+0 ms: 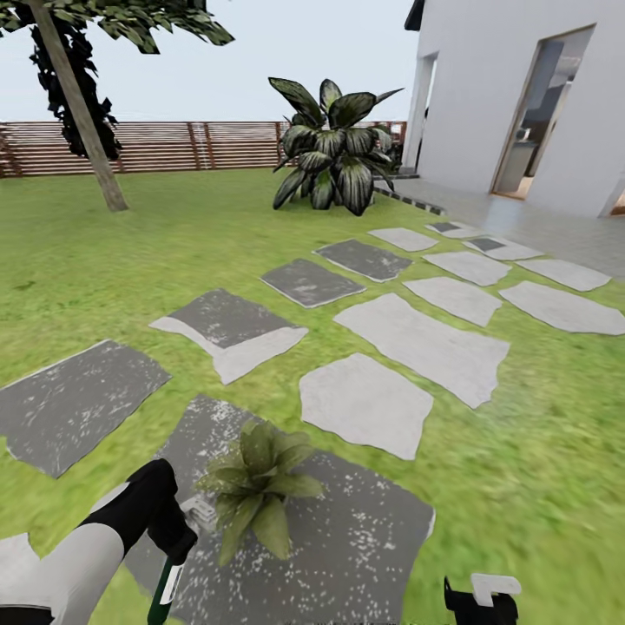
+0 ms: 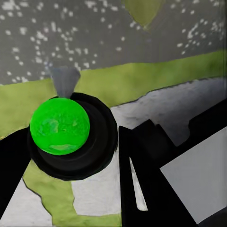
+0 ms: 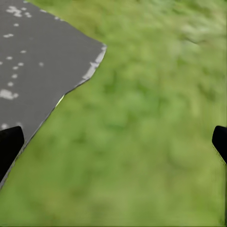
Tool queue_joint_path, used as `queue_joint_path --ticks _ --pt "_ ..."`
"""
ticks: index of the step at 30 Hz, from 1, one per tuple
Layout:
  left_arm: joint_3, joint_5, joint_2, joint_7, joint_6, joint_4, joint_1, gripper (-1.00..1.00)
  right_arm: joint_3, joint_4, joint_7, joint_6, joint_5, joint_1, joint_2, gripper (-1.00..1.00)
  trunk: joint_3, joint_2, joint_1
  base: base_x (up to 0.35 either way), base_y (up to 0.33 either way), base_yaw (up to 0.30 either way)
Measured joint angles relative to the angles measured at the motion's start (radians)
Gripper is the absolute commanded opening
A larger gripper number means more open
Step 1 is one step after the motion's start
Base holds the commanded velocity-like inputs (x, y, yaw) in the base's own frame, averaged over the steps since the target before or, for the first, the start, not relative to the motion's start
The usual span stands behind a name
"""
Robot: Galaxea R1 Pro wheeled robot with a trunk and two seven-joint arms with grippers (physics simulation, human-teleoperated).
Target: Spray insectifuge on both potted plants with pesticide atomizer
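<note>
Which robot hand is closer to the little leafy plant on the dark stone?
Left. The left gripper, holding the pesticide atomizer, is right beside the potted plant. The right gripper hangs farther off over the grass.

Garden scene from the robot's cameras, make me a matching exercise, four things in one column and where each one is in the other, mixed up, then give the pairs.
Things:
1. pesticide atomizer
2. potted plant
3. right tool
4. big dark-leaved bush

Places:
A. far across the lawn, near the fence and the house corner
B. open above grass, beside a paving stone's edge
C. on a speckled grey paving stone just ahead of the robot
D. gripped in the left tool, spray head toward the small plant

Pairs: 1-D, 2-C, 3-B, 4-A
</note>
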Motion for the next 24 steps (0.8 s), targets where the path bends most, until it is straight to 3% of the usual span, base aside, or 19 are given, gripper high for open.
queue_joint_path --ticks 6,11,15,19,24 --pt "0.000 0.000 -0.003 0.000 0.000 0.007 0.000 -1.00 0.000 0.000 0.000 0.000 0.000 0.000 0.000 1.00 0.000 0.000 0.000 -0.222 -0.182 0.271" --pt "-0.003 -0.002 -0.003 0.001 -0.005 0.061 0.001 -1.00 0.000 0.000 0.000 0.000 0.000 0.000 0.000 1.00 0.000 0.000 0.000 -0.050 -0.021 0.051" --pt "-0.002 -0.003 -0.004 0.032 -0.059 0.122 0.001 -1.00 0.000 0.000 0.000 0.000 0.000 0.000 0.000 1.00 0.000 0.000 0.000 -0.004 -0.002 0.004" --pt "0.002 -0.001 -0.008 0.051 -0.074 0.108 -0.001 -1.00 0.000 0.001 0.000 0.000 0.000 0.000 0.000 1.00 0.000 0.000 0.000 0.000 0.000 0.000" --pt "-0.003 0.000 -0.040 0.048 -0.064 0.046 -0.018 -1.00 0.000 0.000 0.000 0.000 0.000 0.000 0.000 1.00 0.000 0.000 0.000 0.000 0.000 0.000"
